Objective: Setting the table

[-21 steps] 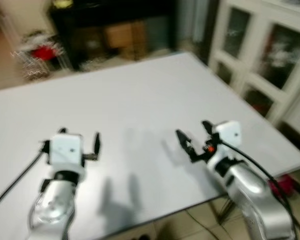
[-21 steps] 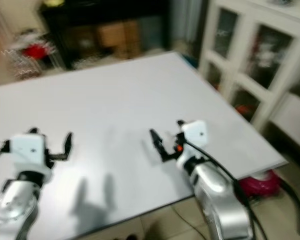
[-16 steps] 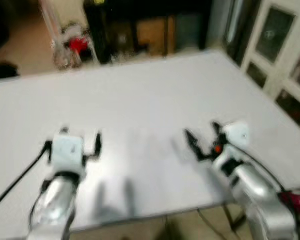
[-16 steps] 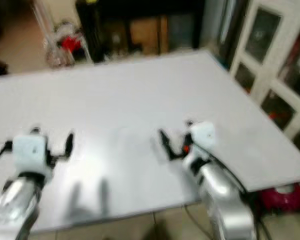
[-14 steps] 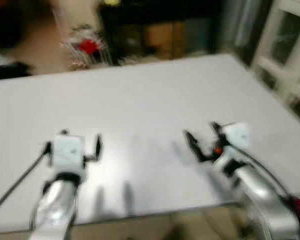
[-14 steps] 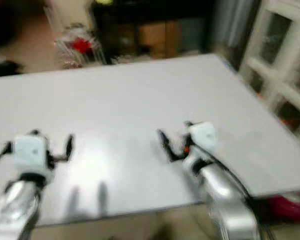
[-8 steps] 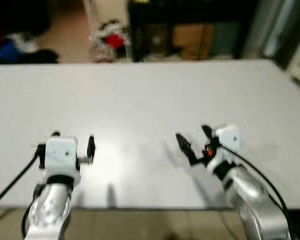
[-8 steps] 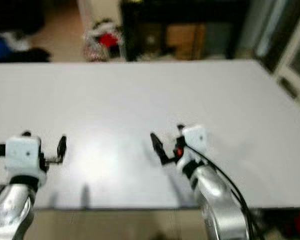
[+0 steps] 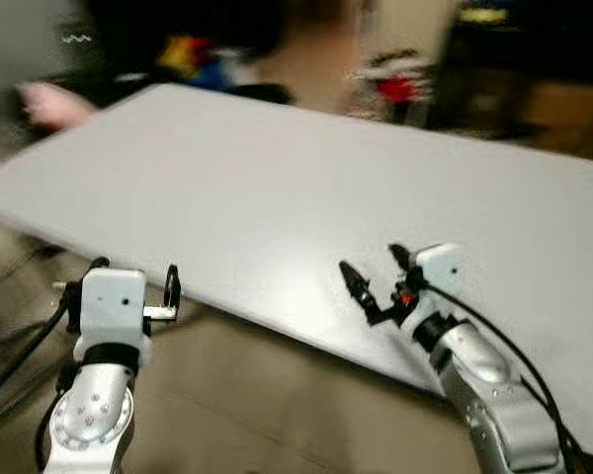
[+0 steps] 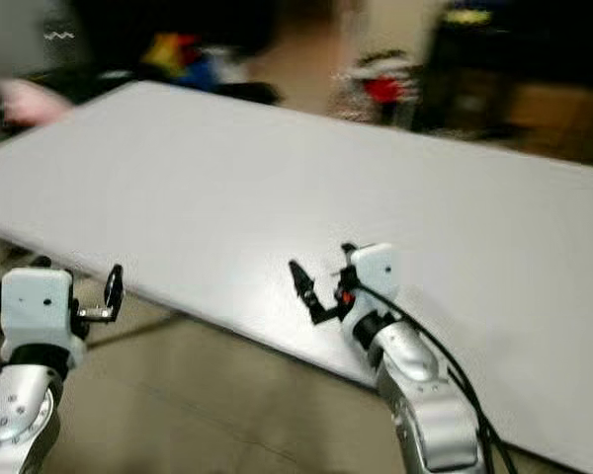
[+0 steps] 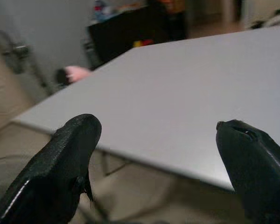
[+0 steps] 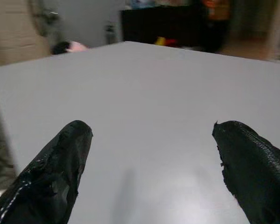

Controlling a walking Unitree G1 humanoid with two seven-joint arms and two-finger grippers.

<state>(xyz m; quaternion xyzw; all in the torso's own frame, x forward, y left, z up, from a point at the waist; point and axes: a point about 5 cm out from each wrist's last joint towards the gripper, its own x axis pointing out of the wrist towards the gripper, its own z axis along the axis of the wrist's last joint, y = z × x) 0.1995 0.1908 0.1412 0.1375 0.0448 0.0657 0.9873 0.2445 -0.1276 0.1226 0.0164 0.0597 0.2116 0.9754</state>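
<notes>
A bare white table (image 9: 277, 178) runs slantwise across the head views, blurred by motion. My left gripper (image 9: 133, 276) is open and holds nothing. It hangs over the floor just off the table's near edge. My right gripper (image 9: 374, 272) is open and holds nothing too. It hovers over the table's near edge. In the left wrist view the open left gripper (image 11: 156, 123) faces the table's edge and corner (image 11: 186, 107). The right wrist view looks between the open right gripper (image 12: 149, 127) across the bare tabletop (image 12: 144, 84).
Beige tiled floor (image 9: 237, 395) lies below the table's near edge. Behind the table are a dark cabinet (image 9: 514, 49), a red thing (image 9: 395, 89), some colourful things (image 9: 193, 59) and a pink thing (image 9: 44, 99), all blurred.
The camera has swung to the left, so the table now slants and its left corner shows. My left gripper now hangs over the floor instead of over the table. Both grippers stay open.
</notes>
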